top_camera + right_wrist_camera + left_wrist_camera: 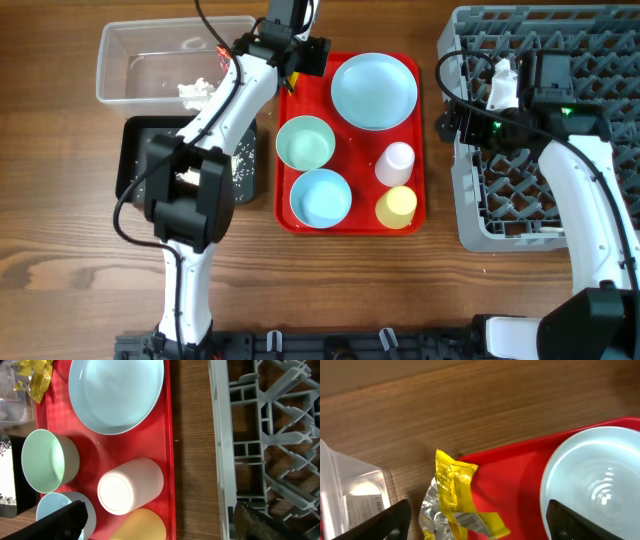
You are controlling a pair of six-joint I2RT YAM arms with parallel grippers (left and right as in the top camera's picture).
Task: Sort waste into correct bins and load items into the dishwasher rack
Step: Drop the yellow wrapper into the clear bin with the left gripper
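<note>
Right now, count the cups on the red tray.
2. The pale-pink cup stands by the red tray's right edge; the yellow cup sits beside it in the near-right corner. Nothing seems hidden.

You have one plate (374, 90). You have two bowls, a green bowl (305, 142) and a blue bowl (321, 196), and two cups, a pink cup (395, 163) and a yellow cup (396, 207). You can count one red tray (355, 152), one tub (150, 30), one black tray (135, 160) and one rack (600, 40). You see two wrappers (452, 495) and one tissue (195, 90); the rice (240, 160) is too fine to count.
</note>
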